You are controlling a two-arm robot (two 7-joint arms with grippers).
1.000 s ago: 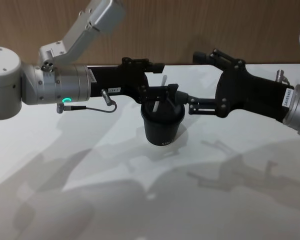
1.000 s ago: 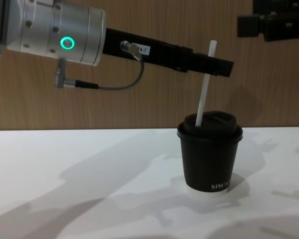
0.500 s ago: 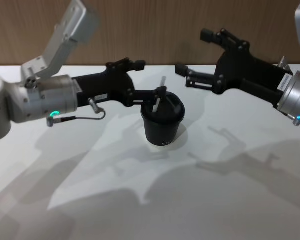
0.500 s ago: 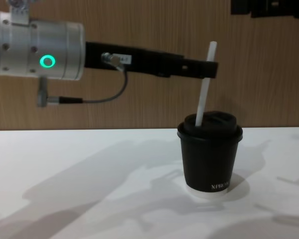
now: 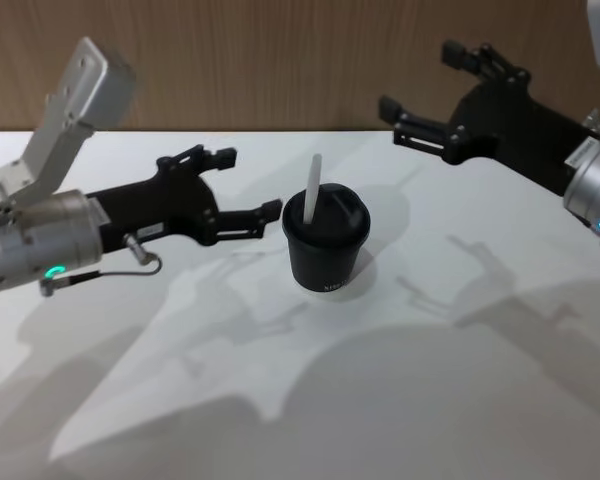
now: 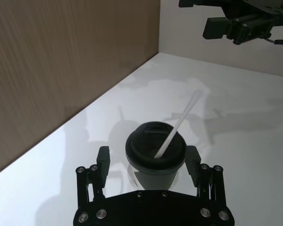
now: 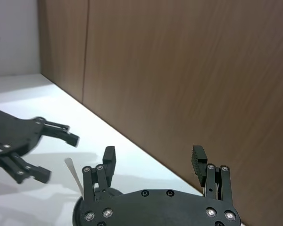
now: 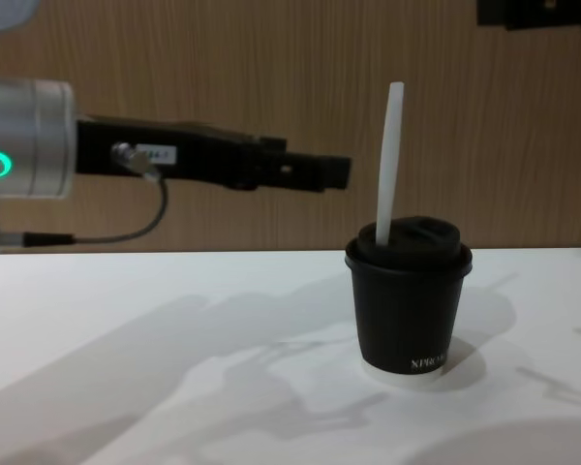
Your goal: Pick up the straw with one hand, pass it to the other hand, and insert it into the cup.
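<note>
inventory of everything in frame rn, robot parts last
cup: 1, black paper cup with a black domed lid and white lettering, upright near the middle of the table.
straw: 1, white, standing in the cup's lid, leaning slightly, free of both grippers.
table: 1, white, under the cup, with arm shadows across it.
wall: 1, brown wood panel, behind the table.
left gripper: 1, black with a silver wrist and green ring, open, just left of the cup and apart from it.
cable: 1, thin and dark, looped at the left wrist.
right gripper: 1, black, open, raised to the right of and beyond the cup.
</note>
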